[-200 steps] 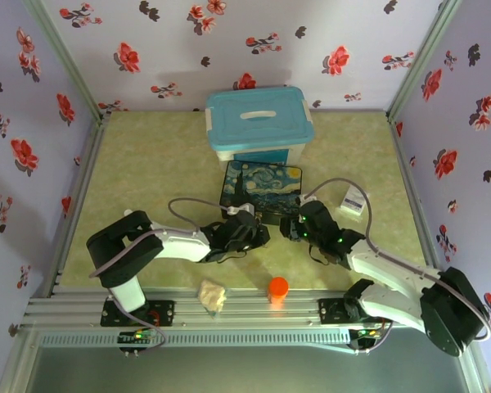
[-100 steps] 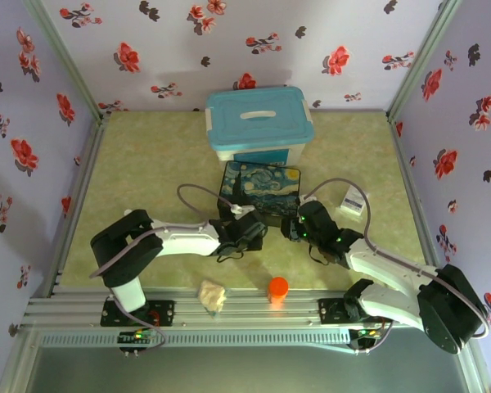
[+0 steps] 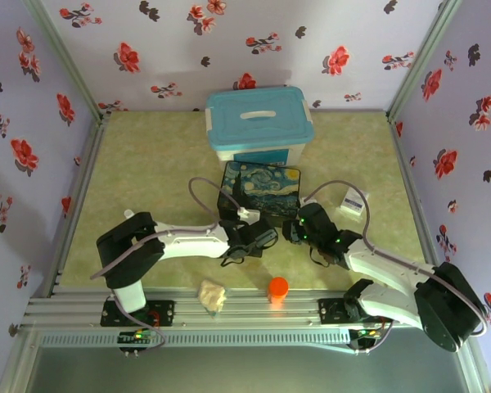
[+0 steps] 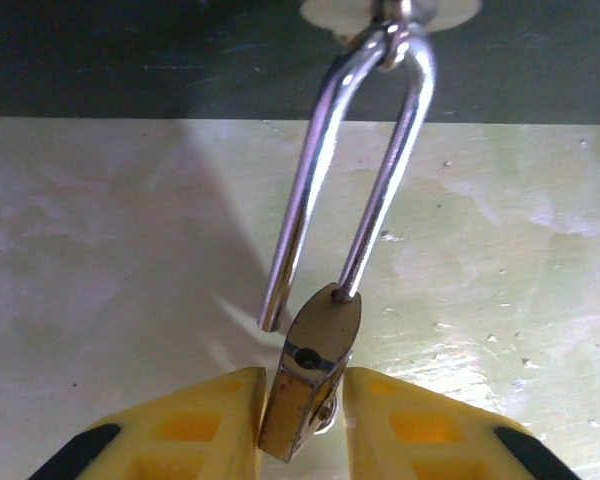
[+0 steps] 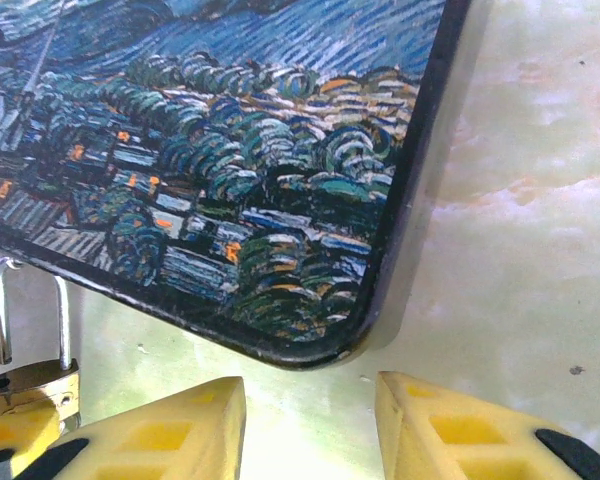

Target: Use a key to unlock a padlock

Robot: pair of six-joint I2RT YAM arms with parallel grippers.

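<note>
Left tool [image 4: 305, 412] pinched the padlock [image 4: 315, 350], shackle [image 4: 382, 170] pointing away; the spread right tool [image 5: 310, 420] hovered just to its right.

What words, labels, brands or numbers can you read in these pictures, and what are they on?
None can be read.
White packet right of the painted box: bluish marks, too small to read.
Painted box: night-sky picture, no letters seen.
Padlock body: no lettering seen.
</note>
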